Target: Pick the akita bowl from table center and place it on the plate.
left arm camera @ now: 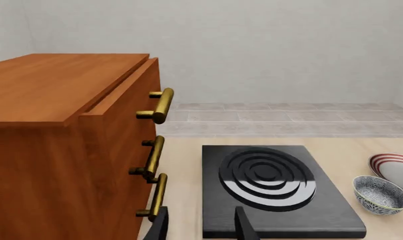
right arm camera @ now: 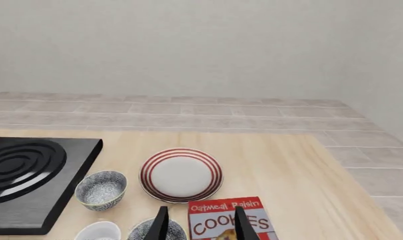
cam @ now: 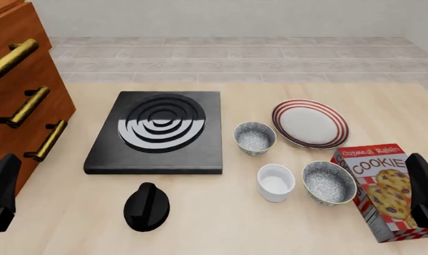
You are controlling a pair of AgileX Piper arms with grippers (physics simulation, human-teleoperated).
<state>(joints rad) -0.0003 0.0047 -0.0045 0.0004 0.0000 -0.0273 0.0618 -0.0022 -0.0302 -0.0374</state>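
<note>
1. Wooden drawer cabinet (cam: 19, 90) with brass handles at the far left of the table (cam: 221, 223), beside the stove.
2. Black stove plate (cam: 157, 133) with concentric rings, left of centre, flat on the table.
3. Cookie box (cam: 381, 191) lying flat at the right near edge, just beside the wider speckled bowl (cam: 328, 182).
4. The plate (cam: 309, 123), red-striped rim, lying right of centre with nothing on it.
5. Wider speckled bowl sitting nearer than the plate, close to the white cup (cam: 275, 182) on its left.
6. The akita bowl (cam: 254, 137) upright on the table between stove and plate, just beside the plate's rim, not on it.
7. White cup upright, nearer than the akita bowl.
8. Black knob-shaped object (cam: 146, 207) lying near the front edge, below the stove.
9. Left gripper (left arm camera: 200, 225) with fingers apart, holding nothing, above the stove's near edge.
10. Right gripper (right arm camera: 200, 226) likewise spread and empty, above the cookie box and the wider bowl.
</note>
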